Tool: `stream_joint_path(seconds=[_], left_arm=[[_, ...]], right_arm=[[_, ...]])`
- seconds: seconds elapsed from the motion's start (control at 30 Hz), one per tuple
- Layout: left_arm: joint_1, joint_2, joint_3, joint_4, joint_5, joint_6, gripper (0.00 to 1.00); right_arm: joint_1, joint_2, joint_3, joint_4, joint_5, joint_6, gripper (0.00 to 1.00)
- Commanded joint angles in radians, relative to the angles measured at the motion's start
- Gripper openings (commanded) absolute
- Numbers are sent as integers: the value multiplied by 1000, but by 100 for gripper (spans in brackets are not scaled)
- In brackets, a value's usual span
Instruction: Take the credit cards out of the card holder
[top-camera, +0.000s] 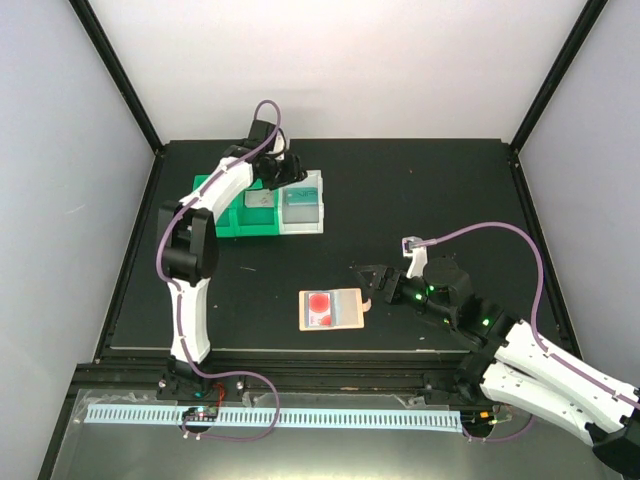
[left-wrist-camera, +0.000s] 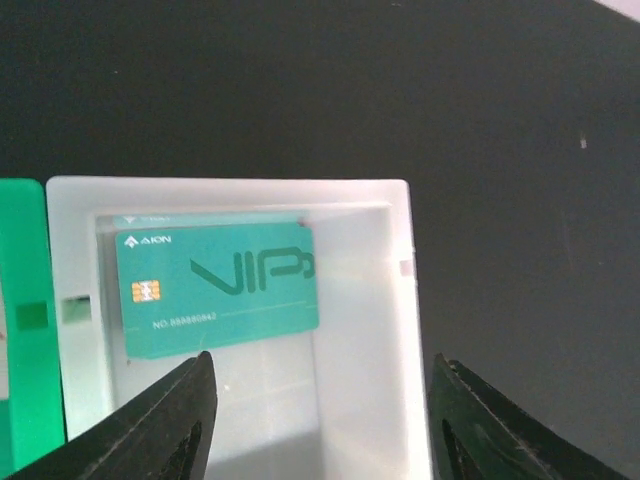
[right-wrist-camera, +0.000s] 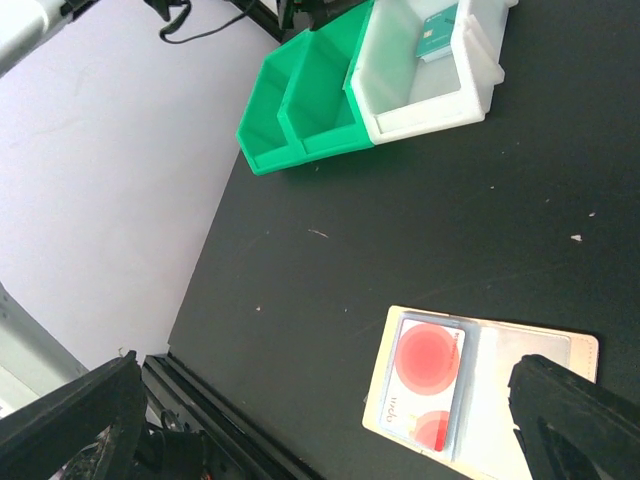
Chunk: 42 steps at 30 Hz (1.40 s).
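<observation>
Left tool (left-wrist-camera: 320, 405): fingers spread wide, nothing btwn them, hanging over the white bin (left-wrist-camera: 405, 300) at the far-left part of the surface (top-camera: 450, 180). In that bin lies 1 teal card (left-wrist-camera: 215, 290), flat, face up, w/ chip + "VIP" print, against the bin's far side. A thin teal edge peeks out above it; can't tell if that is a 2nd card. Touching the white bin on its left is 1 green bin (top-camera: 235, 215), w/ 2 compartments seen in right wrist view. A grey flat patch (top-camera: 259, 198) shows in it in top view, too small to tell what. Right tool (right-wrist-camera: 322, 370): also wide, holding nothing, raised and near the tab end of the card holder (right-wrist-camera: 520, 400). The card holder, 1 only, lies open and flat mid-surface, well apart from the bins. 1 red-pink card (right-wrist-camera: 425, 385) w/ red circles sits in its left pocket, on the side away from the right tool. Cards counted for sure: 2, i.e. 1 teal in the white bin, 1 red-pink in the card holder. Bins: 2. Arms: 2.
</observation>
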Motion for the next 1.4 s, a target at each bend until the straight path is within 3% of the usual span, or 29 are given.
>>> stream_joint_path(seconds=[0.0, 0.13, 0.2, 0.37, 0.47, 0.6, 0.8, 0.9, 1.1, 1.37], left_arm=[[1, -113, 32, -63, 36, 31, 64], [1, -189, 3, -100, 47, 54, 93], [1, -231, -23, -117, 50, 64, 99], [0, -357, -142, -149, 59, 84, 99], [0, -461, -261, -140, 82, 88, 99], [-4, -588, -432, -97, 137, 85, 99], [-16, -738, -693, -37, 195, 72, 93], [-31, -798, -790, -22, 207, 63, 91], [-83, -913, -983, 71, 240, 9, 84], [-163, -953, -1154, 225, 284, -75, 69]], right_arm=[[2, -2, -10, -4, 2, 8, 100], [2, 14, 6, -45, 21, 6, 100], [2, 27, 16, -67, 28, 1, 100], [2, 60, 20, -57, -4, -38, 100], [2, 88, 23, -48, -31, -66, 95], [1, 135, 20, -35, -68, -83, 80], [2, 224, 3, 25, -133, -84, 47], [2, 277, 0, 67, -174, -80, 39], [3, 378, 3, 125, -217, -77, 31], [4, 506, -17, 209, -283, -57, 30]])
